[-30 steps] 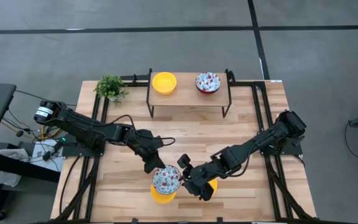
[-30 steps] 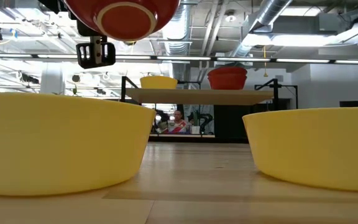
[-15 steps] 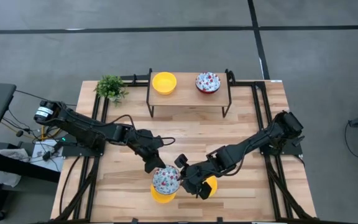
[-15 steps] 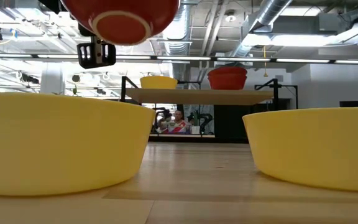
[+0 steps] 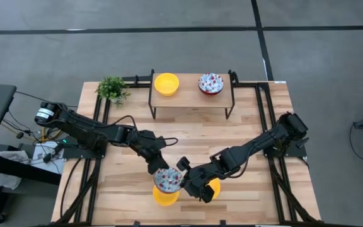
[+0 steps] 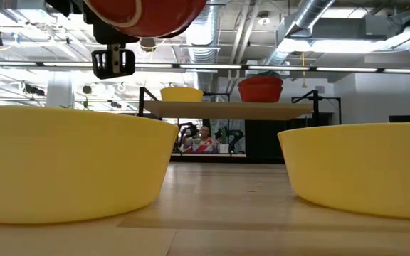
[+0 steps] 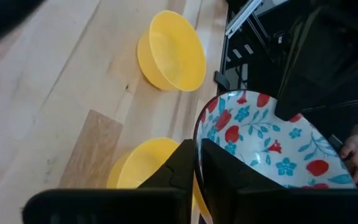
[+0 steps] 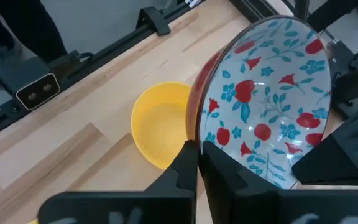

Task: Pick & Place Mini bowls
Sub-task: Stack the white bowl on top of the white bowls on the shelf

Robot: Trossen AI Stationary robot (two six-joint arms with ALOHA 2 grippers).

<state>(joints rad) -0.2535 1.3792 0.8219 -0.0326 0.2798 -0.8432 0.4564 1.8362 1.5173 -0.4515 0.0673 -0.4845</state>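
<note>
A floral mini bowl, white inside with red flowers and red outside, hangs in the air near the table's near edge, between both grippers. My left gripper is shut on its far-left side, and my right gripper is shut on its right side. The low view shows its red underside. A yellow mini bowl stands on the table right under it. A second yellow bowl stands beneath my right arm. On the far shelf stand one yellow bowl and a stack of two floral bowls. My left gripper pinches the floral bowl's rim, one finger inside the bowl and one outside. The bowl is lifted clear and tilted. My right gripper pinches the opposite rim, one finger inside and one outside.
A small green potted plant stands at the far-left corner. Black frame rails run along the table's sides. Bare wood lies between the shelf and the arms. People show far behind the shelf.
My right gripper has closed on the floral bowl. The bowl has risen slightly and tipped, its foot ring now turned to one side in the low view. The yellow bowls have stayed put.
</note>
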